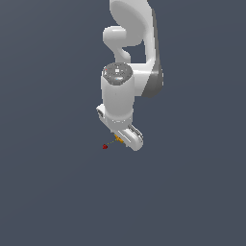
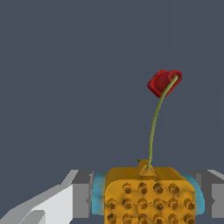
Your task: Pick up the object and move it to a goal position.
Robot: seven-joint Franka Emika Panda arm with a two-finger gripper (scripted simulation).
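The object (image 2: 148, 194) is a small orange-yellow studded block with cyan edges. In the wrist view it sits between my two grey fingers (image 2: 83, 194), which press against its cyan sides. A thin olive line runs from its top to a small red blob (image 2: 164, 83). In the exterior view the block (image 1: 119, 140) is a tiny orange speck under the white gripper (image 1: 126, 139), mostly hidden by the hand. The red blob (image 1: 105, 146) lies just toward the exterior view's left of it. The gripper is shut on the object.
The white arm (image 1: 129, 57) rises behind the gripper toward the top of the exterior view. The ground is a plain dark grey-blue surface (image 1: 48, 192) with no other objects in sight.
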